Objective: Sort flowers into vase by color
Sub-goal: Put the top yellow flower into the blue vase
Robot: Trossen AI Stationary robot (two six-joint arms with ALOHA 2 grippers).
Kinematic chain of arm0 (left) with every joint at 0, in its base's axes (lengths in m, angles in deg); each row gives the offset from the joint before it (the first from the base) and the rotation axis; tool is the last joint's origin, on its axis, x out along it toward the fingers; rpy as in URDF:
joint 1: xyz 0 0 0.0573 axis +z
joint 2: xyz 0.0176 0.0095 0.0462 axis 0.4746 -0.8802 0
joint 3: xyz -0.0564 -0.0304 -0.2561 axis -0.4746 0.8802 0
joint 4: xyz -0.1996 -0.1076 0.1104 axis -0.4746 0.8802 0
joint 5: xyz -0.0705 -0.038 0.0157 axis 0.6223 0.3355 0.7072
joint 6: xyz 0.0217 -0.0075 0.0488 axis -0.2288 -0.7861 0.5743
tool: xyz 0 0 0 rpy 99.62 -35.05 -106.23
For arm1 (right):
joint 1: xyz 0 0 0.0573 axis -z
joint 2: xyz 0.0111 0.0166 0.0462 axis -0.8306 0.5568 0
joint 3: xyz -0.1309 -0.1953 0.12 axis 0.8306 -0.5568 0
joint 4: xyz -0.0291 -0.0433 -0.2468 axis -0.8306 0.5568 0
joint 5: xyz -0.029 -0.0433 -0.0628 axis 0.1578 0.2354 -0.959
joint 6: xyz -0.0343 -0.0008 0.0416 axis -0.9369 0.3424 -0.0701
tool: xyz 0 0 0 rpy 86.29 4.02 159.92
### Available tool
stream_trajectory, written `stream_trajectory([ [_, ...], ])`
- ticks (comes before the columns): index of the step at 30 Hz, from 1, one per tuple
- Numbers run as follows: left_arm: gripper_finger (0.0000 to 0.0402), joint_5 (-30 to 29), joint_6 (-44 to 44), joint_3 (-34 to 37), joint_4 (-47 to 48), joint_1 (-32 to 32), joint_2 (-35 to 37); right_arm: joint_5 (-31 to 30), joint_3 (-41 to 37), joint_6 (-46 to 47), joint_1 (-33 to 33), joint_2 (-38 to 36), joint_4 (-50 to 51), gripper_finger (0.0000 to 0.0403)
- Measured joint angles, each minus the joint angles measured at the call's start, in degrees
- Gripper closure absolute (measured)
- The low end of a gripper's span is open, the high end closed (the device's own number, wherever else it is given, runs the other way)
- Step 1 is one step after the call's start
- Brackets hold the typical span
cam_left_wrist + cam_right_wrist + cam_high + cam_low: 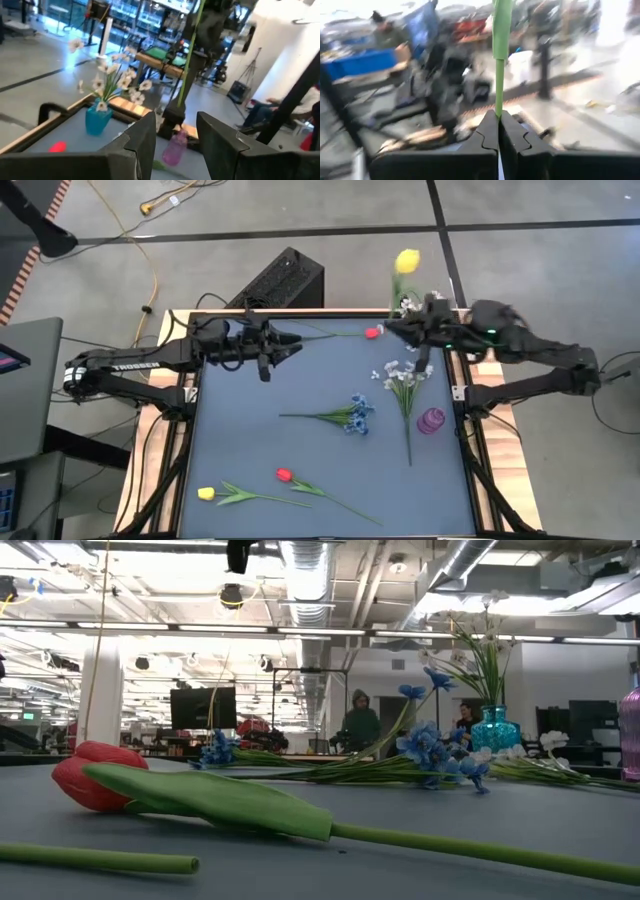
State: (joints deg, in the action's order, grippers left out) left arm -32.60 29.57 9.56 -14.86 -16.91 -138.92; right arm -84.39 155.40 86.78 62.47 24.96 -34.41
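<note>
Right gripper (pixel 498 131) has its fingers clamped on the stem of the yellow flower (pixel 407 260), up at the far right corner of the surface (pixel 300 400). The stem runs up and away from the fingers, roughly at right angles to the gripper axis, bud past the far edge in the high view.

Key relation: the teal vase (pixel 98 120) with white flowers (pixel 112 80) sits right beside or under that gripper at the same corner; the high view can't separate them. The purple vase (pixel 432 421) stands nearer along the right edge, empty as far as visible. My read: the yellow flower needs its stem tip turned down over whichever vase it belongs in, and the white spray already in the teal vase is the obstruction.

Left gripper (pixel 172 145) hovers at far-centre, fingers open with nothing between them, pointing toward the right arm.

On the surface:
- red flower (pixel 373 333) by the far edge
- blue flowers (pixel 358 416) at centre
- white spray (pixel 403 375) lying just beside the purple vase
- a second red flower (pixel 284 475) and a second yellow flower (pixel 206 493) near the front
</note>
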Motion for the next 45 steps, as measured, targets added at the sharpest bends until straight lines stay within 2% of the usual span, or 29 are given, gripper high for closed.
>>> stream_trajectory([
  [5,0.0271,-0.7,0.0,0.0,0.2,0.0,0.0,-16.6,0.0,-7.0,1.4,-4.3,-0.9,0.0378],
  [7,0.0271,-1.0,0.0,0.0,0.2,0.0,0.0,-20.0,0.0,-10.2,3.3,-4.3,-2.4,0.0380],
  [12,0.0271,-1.4,0.0,0.0,-0.1,0.0,0.0,-19.8,0.0,-12.1,11.3,-3.5,-6.0,0.0381],
  [18,0.0271,-1.6,-0.2,0.0,0.3,-0.1,0.0,-19.9,-2.0,-11.4,23.8,-2.8,-7.3,0.0381],
  [27,0.0271,-1.6,-2.6,0.0,2.4,-0.3,0.0,-20.0,-12.9,-3.7,38.0,-2.4,-16.2,0.0381],
  [31,0.0271,-1.6,-4.2,0.0,4.2,-0.6,0.0,-20.3,-17.2,-1.9,40.5,-2.3,-16.5,0.0381],
  [34,0.0271,-1.6,-5.3,0.0,4.8,-0.6,0.0,-24.0,-19.6,-2.1,40.7,-3.4,-16.8,0.0381],
  [40,0.0271,-1.6,-6.3,0.0,4.7,-0.6,0.0,-26.5,-20.2,-3.3,39.3,-4.4,-16.4,0.0381],
  [45,0.0271,-1.6,-7.1,0.0,4.7,-0.6,0.0,-29.7,-20.3,-5.9,37.3,-5.8,-10.1,0.0381],
])
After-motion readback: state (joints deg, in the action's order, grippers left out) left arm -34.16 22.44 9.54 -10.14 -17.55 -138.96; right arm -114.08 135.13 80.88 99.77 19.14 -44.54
